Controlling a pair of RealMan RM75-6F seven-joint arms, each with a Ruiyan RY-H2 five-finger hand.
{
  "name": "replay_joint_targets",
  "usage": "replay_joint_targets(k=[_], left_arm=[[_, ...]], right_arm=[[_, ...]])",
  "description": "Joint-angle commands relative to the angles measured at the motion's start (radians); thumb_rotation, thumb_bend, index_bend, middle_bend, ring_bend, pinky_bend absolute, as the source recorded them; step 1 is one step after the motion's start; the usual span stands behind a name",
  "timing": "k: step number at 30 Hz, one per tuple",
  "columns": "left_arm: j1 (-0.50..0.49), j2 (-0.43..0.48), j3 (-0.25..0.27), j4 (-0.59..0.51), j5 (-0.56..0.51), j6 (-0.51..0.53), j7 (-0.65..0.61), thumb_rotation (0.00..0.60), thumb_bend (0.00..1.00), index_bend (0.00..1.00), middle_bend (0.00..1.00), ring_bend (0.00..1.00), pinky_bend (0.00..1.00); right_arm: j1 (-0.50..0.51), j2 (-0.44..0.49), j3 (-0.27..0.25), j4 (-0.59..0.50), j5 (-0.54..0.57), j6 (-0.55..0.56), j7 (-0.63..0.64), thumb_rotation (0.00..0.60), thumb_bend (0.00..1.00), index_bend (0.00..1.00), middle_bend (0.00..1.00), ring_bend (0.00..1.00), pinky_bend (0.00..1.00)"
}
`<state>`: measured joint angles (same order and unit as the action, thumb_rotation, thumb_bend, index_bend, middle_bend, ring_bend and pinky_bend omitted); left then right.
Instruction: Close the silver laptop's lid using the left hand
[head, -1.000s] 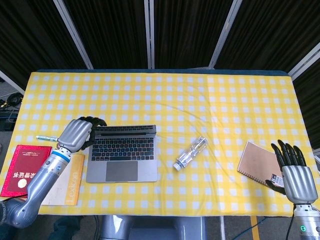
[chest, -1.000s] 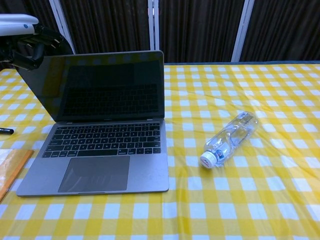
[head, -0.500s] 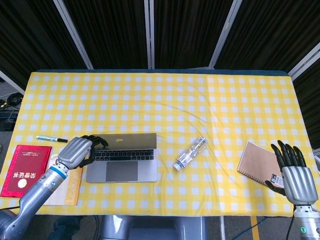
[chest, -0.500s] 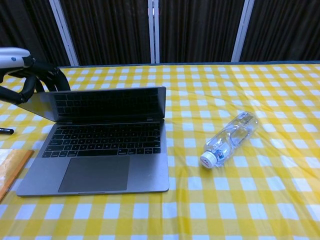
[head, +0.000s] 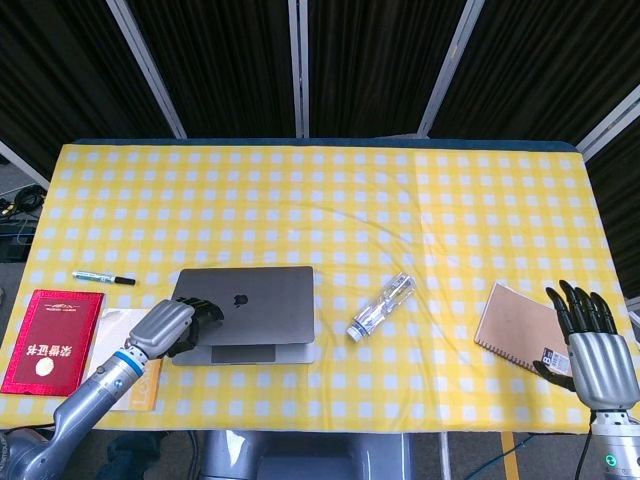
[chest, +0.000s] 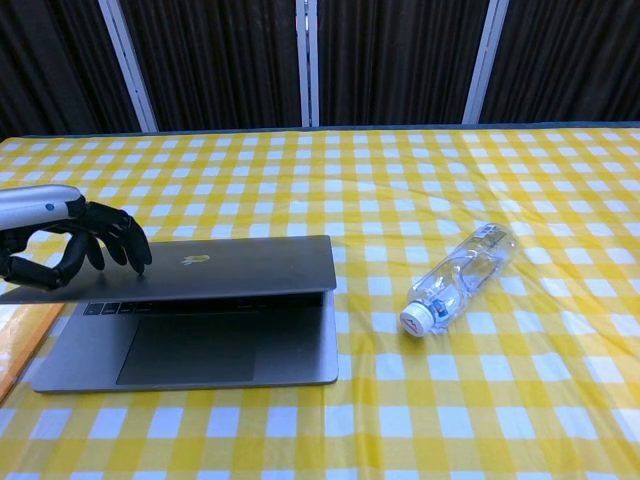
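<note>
Almost all the way down now, the lid of the silver aluminium laptop (chest: 235, 268) hangs just above its keyboard, with only a thin wedge of gap at the front edge, so the trackpad and the lowest row of keys show under it in the chest view. From my head view the lid's back with its dark logo covers nearly the whole machine (head: 250, 305), and a strip of the palm rest sticks out toward me. The laptop sits on the near left part of the bench (head: 330, 200), which is covered in a yellow and white checked cloth. My left hand (chest: 70, 240) is at the lid's left corner; my dark fingers (chest: 130, 245) are curled and their tips press down on the lid's top, holding nothing.

Just to the laptop's left lies an orange-edged flat book (head: 135, 370), my left forearm crossing over it, and beyond that a red booklet with gold lettering (head: 50, 340). A black-capped marker pen (head: 103, 278) lies apart, further back on the left.

To the laptop's right, near but not touching it, a clear plastic water bottle (chest: 460, 275) lies on its side, white cap toward me. Well apart at the right edge is a brown-covered spiral notebook (head: 515, 325). My right hand (head: 590, 345) hovers above its right end, fingers straight and spread, gripping nothing.
</note>
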<state>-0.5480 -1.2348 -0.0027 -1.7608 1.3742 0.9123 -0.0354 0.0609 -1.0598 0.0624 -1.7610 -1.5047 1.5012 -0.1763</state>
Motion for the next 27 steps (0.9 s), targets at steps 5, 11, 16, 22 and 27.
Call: replay_joint_targets(k=[5,11,16,22,27], left_arm=[[-0.001,-0.055,0.02,0.05,-0.006,-0.026,-0.001,0.6,1.0,0.32,0.31,0.27,0.3],[-0.003,-0.105,0.031,0.089,-0.014,-0.043,0.011,0.6,1.0,0.33,0.31,0.27,0.3],[-0.005,-0.122,0.034,0.099,-0.017,-0.048,0.017,0.6,1.0,0.33,0.31,0.27,0.3],[0.009,-0.089,0.018,0.063,0.023,0.015,-0.01,0.6,1.0,0.33,0.3,0.27,0.3],[0.073,-0.027,-0.016,0.016,0.099,0.221,0.02,0.6,1.0,0.29,0.18,0.14,0.13]], right_arm=[[0.001,0.001,0.0,0.001,0.002,-0.003,0.002,0.6,0.0,0.0,0.0,0.0,0.0],[-0.001,0.004,0.002,0.001,0.004,-0.001,0.009,0.6,0.0,0.0,0.0,0.0,0.0],[-0.001,0.006,0.002,0.002,0.004,0.0,0.013,0.6,0.0,0.0,0.0,0.0,0.0],[-0.003,0.009,0.003,0.001,0.003,0.003,0.017,0.6,0.0,0.0,0.0,0.0,0.0],[-0.004,0.011,0.003,-0.001,-0.001,0.006,0.022,0.6,0.0,0.0,0.0,0.0,0.0]])
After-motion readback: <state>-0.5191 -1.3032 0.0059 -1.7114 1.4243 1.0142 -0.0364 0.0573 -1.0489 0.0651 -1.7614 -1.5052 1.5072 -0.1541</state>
